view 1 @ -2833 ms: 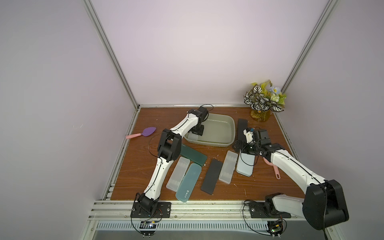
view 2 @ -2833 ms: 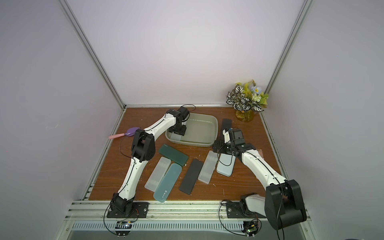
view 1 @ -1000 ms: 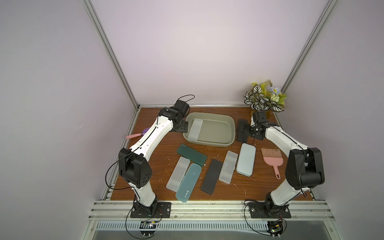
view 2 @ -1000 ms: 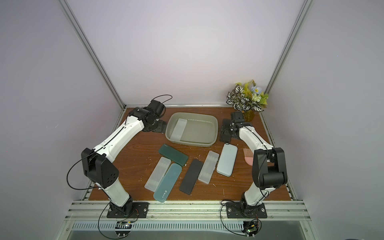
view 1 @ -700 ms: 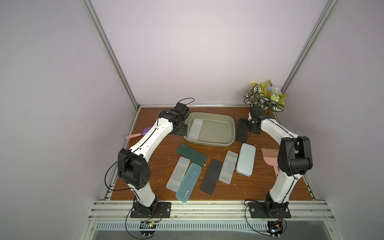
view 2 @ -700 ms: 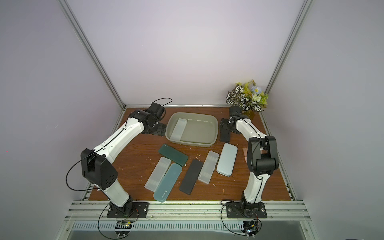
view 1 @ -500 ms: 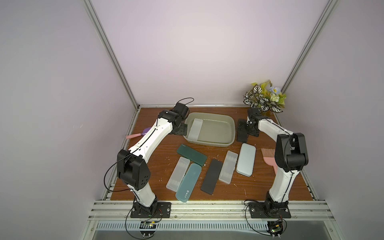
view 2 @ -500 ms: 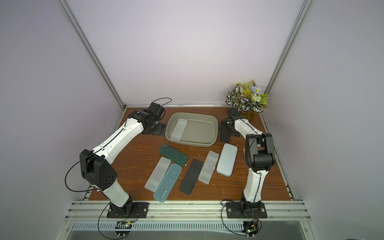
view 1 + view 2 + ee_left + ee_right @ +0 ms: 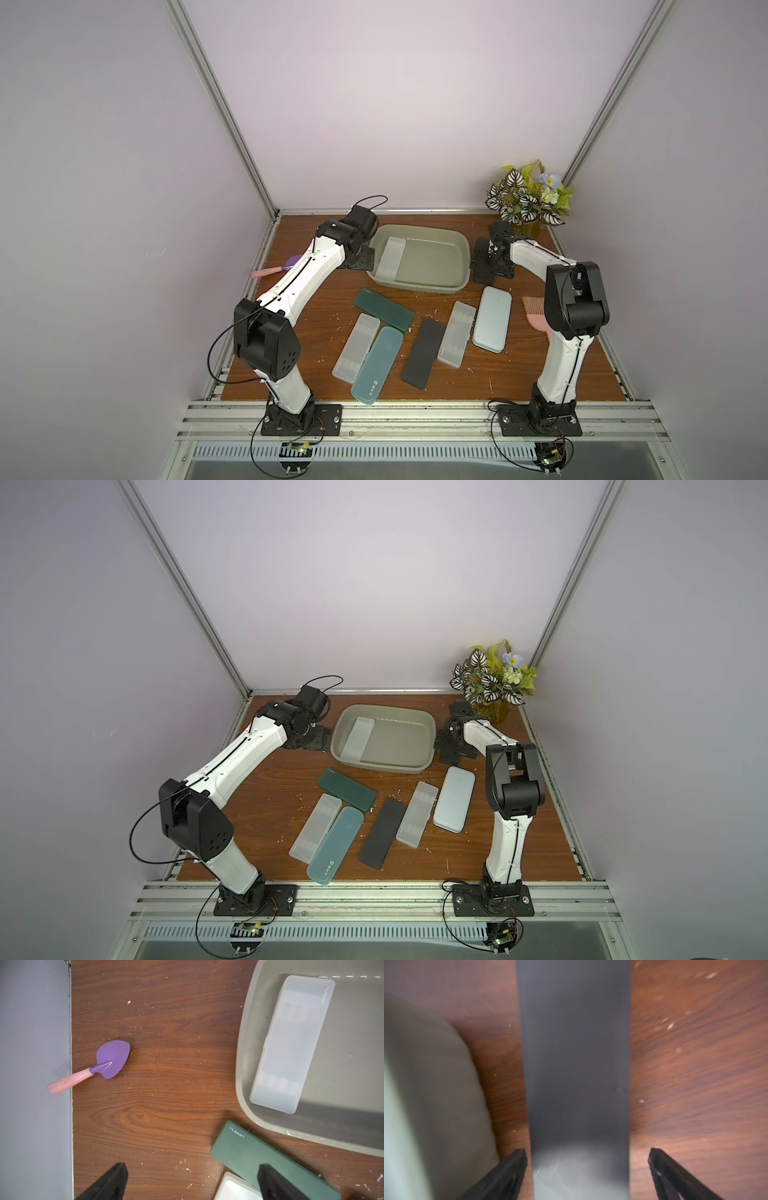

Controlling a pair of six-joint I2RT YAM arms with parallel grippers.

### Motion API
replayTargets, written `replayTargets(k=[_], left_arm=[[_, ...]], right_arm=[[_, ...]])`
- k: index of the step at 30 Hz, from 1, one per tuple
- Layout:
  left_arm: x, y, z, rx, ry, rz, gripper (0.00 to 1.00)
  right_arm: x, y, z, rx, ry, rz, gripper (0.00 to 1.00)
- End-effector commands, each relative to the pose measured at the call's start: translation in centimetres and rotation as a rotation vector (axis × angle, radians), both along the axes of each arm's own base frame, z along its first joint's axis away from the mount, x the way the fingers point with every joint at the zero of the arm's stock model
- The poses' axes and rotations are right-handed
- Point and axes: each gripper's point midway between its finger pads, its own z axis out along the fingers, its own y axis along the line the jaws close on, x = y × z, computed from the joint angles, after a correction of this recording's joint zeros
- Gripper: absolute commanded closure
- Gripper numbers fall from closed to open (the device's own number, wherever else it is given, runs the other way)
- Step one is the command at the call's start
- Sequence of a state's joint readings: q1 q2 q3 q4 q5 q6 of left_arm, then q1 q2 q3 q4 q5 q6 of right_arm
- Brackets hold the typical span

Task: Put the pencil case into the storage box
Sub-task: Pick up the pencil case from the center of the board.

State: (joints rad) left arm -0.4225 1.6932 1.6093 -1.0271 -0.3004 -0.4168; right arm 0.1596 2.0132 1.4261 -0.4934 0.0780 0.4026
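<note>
The grey-beige storage box (image 9: 419, 286) (image 9: 382, 769) stands at the back middle of the table, with a translucent white pencil case (image 9: 390, 258) (image 9: 291, 1043) lying in its left end. My left gripper (image 9: 361, 262) (image 9: 192, 1169) hangs open beside the box's left end, nothing between its fingers. At the box's right end my right gripper (image 9: 490, 266) (image 9: 587, 1153) is open and low over a black pencil case (image 9: 575, 1064). Its fingers straddle that case, one close to an edge, the other apart.
In front of the box lie a dark green case (image 9: 384, 309), a translucent case (image 9: 356, 348), a teal case (image 9: 377, 365), a black case (image 9: 424, 353), another translucent case (image 9: 456, 334) and a light blue case (image 9: 491, 319). A pink comb (image 9: 536, 316), a purple trowel (image 9: 112, 1059) and a plant (image 9: 525, 199) stand near the edges.
My left gripper left the translucent case in the box and drew back to the box's left side. My right gripper moved from the light blue case back to the black case and came down over it.
</note>
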Motion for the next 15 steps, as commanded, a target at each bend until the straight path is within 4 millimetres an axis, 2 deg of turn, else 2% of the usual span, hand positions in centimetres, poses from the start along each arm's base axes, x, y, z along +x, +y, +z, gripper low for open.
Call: replayTargets(k=[1, 7, 15], left_arm=[[-0.43, 0.89, 0.31, 0.005, -0.007, 0.029, 0.02], [-0.61, 0.95, 0.11, 0.004, -0.004, 0.028, 0.02], [-0.66, 0.94, -0.11, 0.003, -0.004, 0.027, 0.02]], right_arm=[[0.38, 0.34, 0.72, -0.013, 0.003, 0.009, 0.01], [0.06, -0.36, 0.15, -0.048, 0.021, -0.015, 0.03], [-0.15, -0.43, 0.17, -0.055, 0.028, -0.004, 0.17]])
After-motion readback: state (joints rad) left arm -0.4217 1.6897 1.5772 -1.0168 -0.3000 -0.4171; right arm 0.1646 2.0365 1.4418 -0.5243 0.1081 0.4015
